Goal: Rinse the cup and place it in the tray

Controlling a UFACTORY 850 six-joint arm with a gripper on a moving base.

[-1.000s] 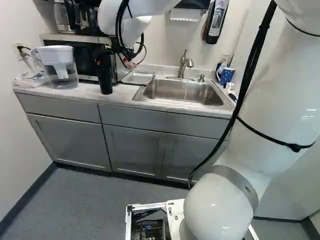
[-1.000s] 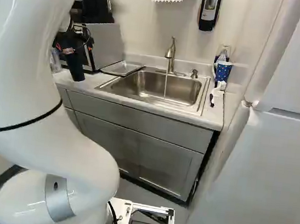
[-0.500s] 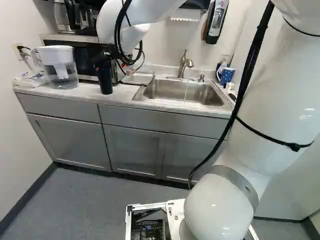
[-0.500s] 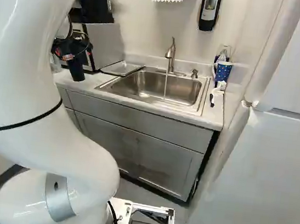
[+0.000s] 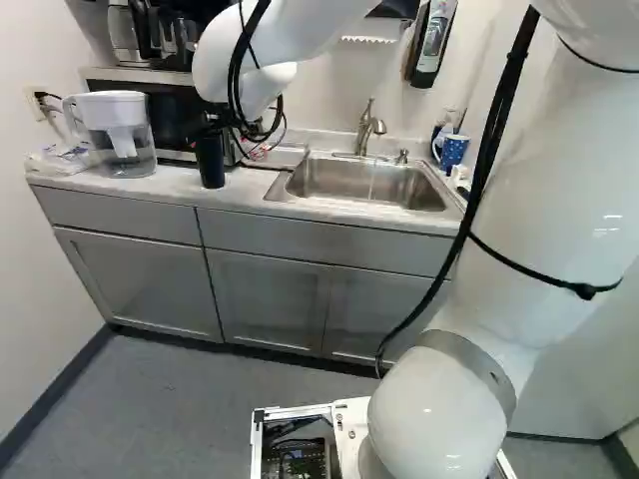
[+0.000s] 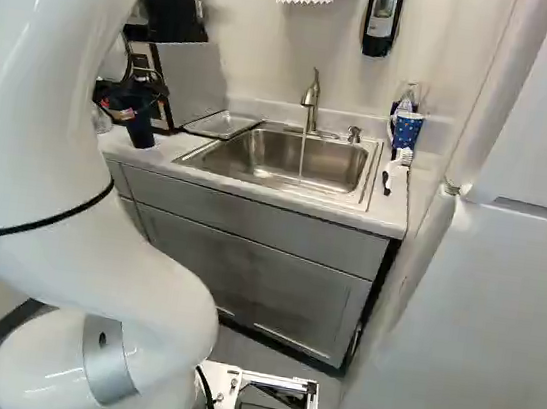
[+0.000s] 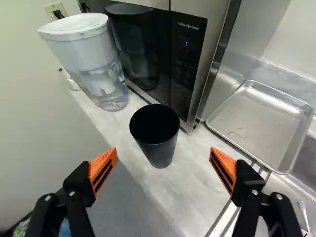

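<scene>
My gripper (image 6: 131, 97) hangs close by the top of the black cup (image 6: 140, 131) in the right base view. Seen from the wrist, the gripper (image 7: 164, 152) is open, its orange pads wide apart, and the empty-looking cup (image 7: 157, 136) stands upright on the counter just ahead of the gap, touched by neither finger. The metal tray (image 7: 261, 123) lies flat beside the sink, past the microwave's corner. Water runs from the faucet (image 6: 312, 99) into the sink (image 6: 366, 176).
A water pitcher (image 7: 96, 64) stands behind the cup to one side, and the microwave (image 7: 163, 59) rises close behind the cup. A blue dotted mug (image 5: 453, 151) and a brush (image 6: 391, 170) are at the sink's far side. The fridge (image 6: 480, 323) stands at the right.
My arm has shifted a little, and the gripper has come slightly lower by the cup. The cup and tray have stayed where they were, and the base has not moved.
</scene>
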